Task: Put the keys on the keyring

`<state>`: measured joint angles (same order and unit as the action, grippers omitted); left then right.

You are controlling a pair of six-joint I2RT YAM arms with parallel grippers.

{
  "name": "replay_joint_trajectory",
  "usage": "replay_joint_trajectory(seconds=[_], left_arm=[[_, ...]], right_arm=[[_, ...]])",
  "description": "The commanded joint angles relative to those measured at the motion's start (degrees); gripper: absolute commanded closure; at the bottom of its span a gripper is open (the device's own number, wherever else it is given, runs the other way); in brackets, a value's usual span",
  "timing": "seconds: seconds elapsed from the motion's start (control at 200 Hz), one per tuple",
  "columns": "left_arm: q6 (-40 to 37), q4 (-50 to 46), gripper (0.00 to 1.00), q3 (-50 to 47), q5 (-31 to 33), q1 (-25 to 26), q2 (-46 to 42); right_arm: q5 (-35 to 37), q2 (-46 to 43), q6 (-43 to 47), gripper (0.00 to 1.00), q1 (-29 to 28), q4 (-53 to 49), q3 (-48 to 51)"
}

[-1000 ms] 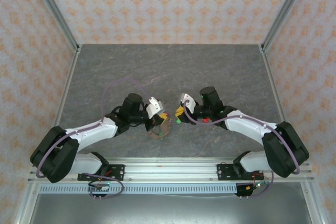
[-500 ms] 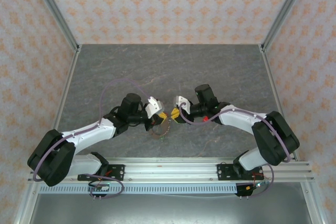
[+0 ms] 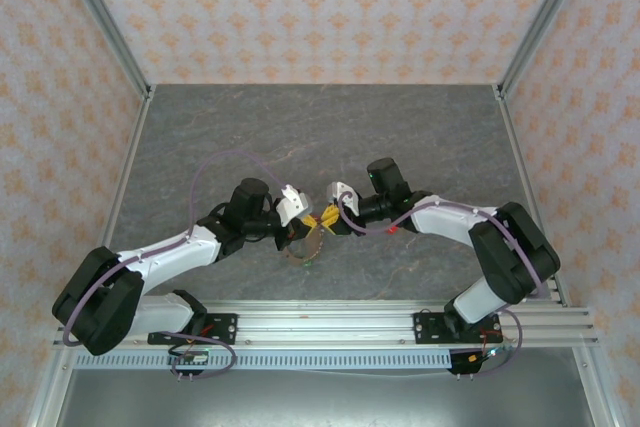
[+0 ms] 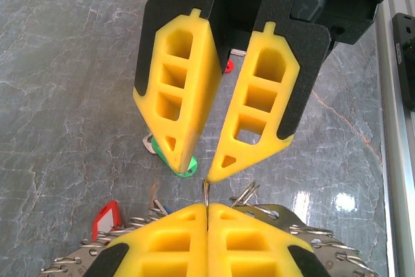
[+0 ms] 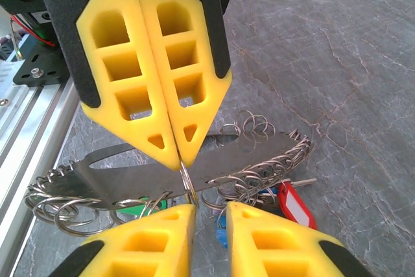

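Swung the right gripper (image 5: 209, 207) across to meet the left gripper (image 4: 207, 207) tip to tip. Kept the left clamped on one thin wire loop of the flat grey metal keyring (image 5: 246, 154) beneath both tips; held the right slightly parted, gripping nothing. Left the small green-capped key (image 4: 189, 172) loose below, probably next to thread.

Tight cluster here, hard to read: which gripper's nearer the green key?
Right. The right gripper is above the green key; the left gripper, shut on a ring, sits just beyond it.
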<state>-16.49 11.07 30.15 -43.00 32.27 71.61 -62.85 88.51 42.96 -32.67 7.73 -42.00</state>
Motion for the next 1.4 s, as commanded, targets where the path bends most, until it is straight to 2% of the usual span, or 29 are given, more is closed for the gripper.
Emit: replay_joint_trajectory(seconds=[0.0,0.37,0.571,0.681,0.771,0.936,1.146,1.201,1.256,1.311,1.396], left_arm=[[0.5,2.1,1.0,0.2,-0.6,0.5,-1.8],[0.0,0.8,1.0,0.2,-0.4,0.5,-2.1],[0.1,0.8,1.0,0.2,-0.5,0.4,-2.0],[0.1,0.7,1.0,0.3,-0.5,0.4,-2.2],[0.0,0.5,1.0,0.3,-0.8,0.5,-2.4],[0.1,0.6,1.0,0.3,-1.0,0.4,-2.3],[0.1,0.4,1.0,0.1,-0.2,0.5,-2.8],[-0.2,-0.1,1.0,0.0,0.3,0.5,-2.7],[-1.0,-1.7,1.0,0.2,0.8,0.5,-2.4],[-2.1,-3.6,0.91,0.6,1.3,0.4,-2.1],[-3.4,-5.2,0.87,1.0,1.4,0.4,-1.7]], right_arm=[[-4.5,0.8,1.5,0.79,0.0,1.2,-2.0],[-4.3,0.3,3.8,0.75,0.1,-2.2,-1.9],[-6.6,0.4,3.5,0.75,0.1,-3.1,-2.9],[-3.8,0.3,3.9,0.75,0.1,-3.4,-2.8],[-4.5,1.4,3.6,0.75,0.1,-3.1,-3.3],[-5.3,3.0,2.5,0.8,0.1,-1.3,-3.7],[-3.1,2.1,1.5,0.96,0.1,-0.7,-3.3],[-2.3,0.6,1.4,1.0,0.1,-2.3,-3.6],[-1.7,-1.1,1.8,1.0,0.0,-4.4,-4.1],[-0.2,-2.9,3.2,1.0,-0.4,-8.0,-5.0],[3.1,-5.0,7.4,1.0,-1.4,-16.8,-7.4]])
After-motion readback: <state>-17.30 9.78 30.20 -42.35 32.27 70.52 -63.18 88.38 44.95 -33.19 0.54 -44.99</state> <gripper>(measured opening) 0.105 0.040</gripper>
